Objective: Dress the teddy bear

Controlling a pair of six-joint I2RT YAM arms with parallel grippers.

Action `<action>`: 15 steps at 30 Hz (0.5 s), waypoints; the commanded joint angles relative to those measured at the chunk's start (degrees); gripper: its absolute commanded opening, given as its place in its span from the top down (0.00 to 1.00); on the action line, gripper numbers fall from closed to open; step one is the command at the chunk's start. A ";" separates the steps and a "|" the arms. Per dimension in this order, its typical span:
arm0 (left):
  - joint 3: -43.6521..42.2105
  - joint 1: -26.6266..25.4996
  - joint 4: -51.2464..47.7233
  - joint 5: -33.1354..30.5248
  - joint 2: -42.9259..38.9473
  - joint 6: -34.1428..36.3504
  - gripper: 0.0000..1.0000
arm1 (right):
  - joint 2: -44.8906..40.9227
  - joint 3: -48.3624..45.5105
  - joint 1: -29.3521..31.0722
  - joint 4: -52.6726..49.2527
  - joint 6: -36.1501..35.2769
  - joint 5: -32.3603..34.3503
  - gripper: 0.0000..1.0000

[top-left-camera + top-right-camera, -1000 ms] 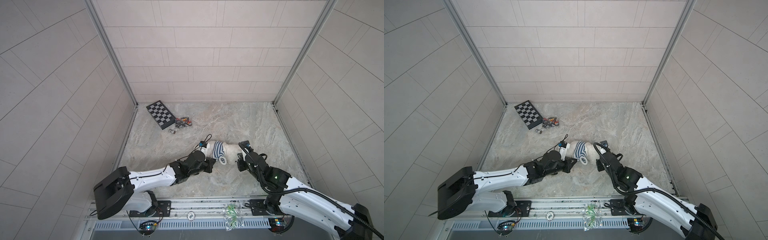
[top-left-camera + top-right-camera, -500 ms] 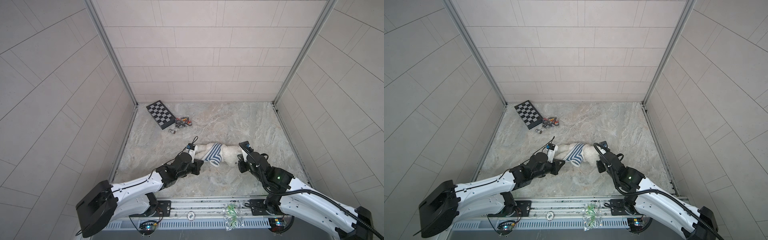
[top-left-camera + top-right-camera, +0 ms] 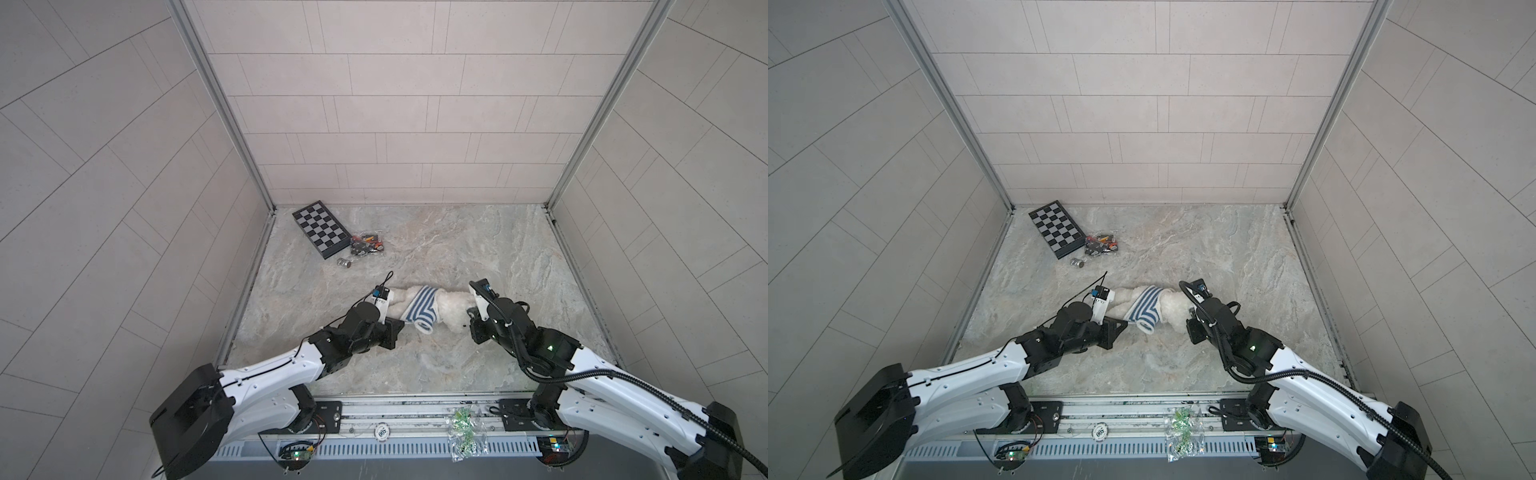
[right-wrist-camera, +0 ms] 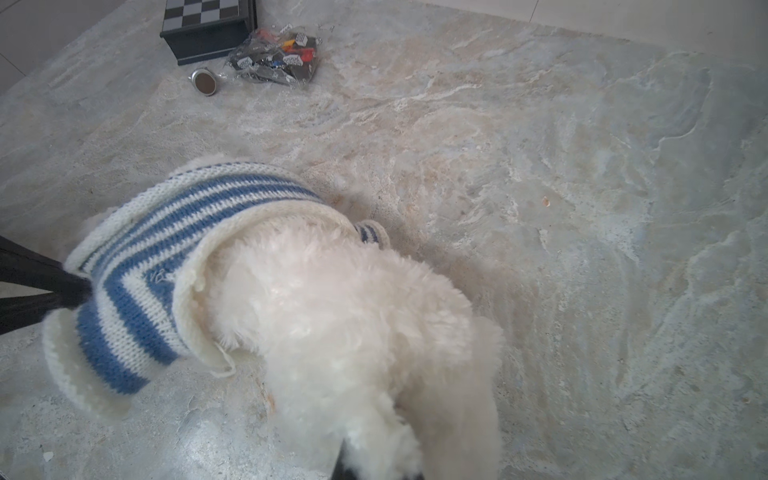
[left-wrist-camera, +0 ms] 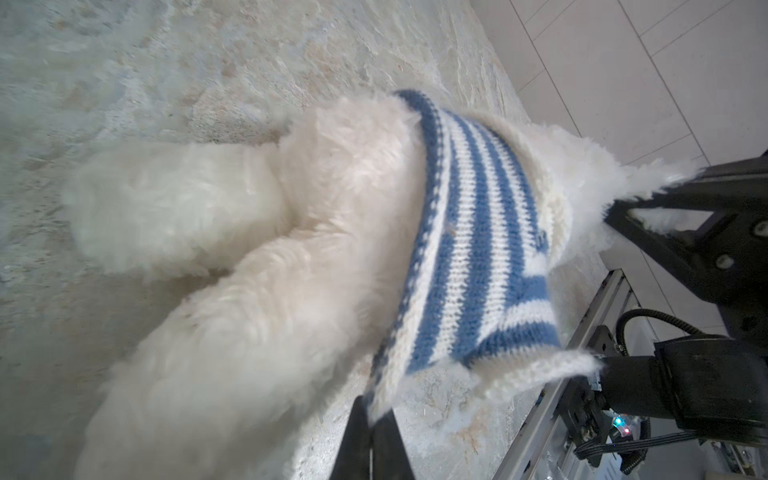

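Teddy bear (image 3: 451,307) wears striped shirt (image 5: 478,232); left tool (image 5: 372,415) pinches its hem, right tool (image 4: 380,471) clamps bear's fur.

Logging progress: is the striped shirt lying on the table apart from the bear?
No, in the right wrist view the striped shirt wraps around the body of the teddy bear.

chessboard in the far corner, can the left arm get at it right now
Probably not yet: the left end effector is shut on the hem of the striped shirt. Only a small tin and a clear bag of small colourful items lie on the way to the chessboard, though that looks a long stretch.
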 commanded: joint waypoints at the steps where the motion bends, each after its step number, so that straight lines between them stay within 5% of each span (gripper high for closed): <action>1: 4.04 -1.92 1.53 2.59 1.89 2.95 1.00 | 0.85 2.19 0.14 2.96 0.41 -1.12 1.00; 15: -1.58 6.58 -5.04 -4.08 -3.58 1.80 1.00 | -2.75 1.01 -0.65 -0.10 -0.93 -0.48 1.00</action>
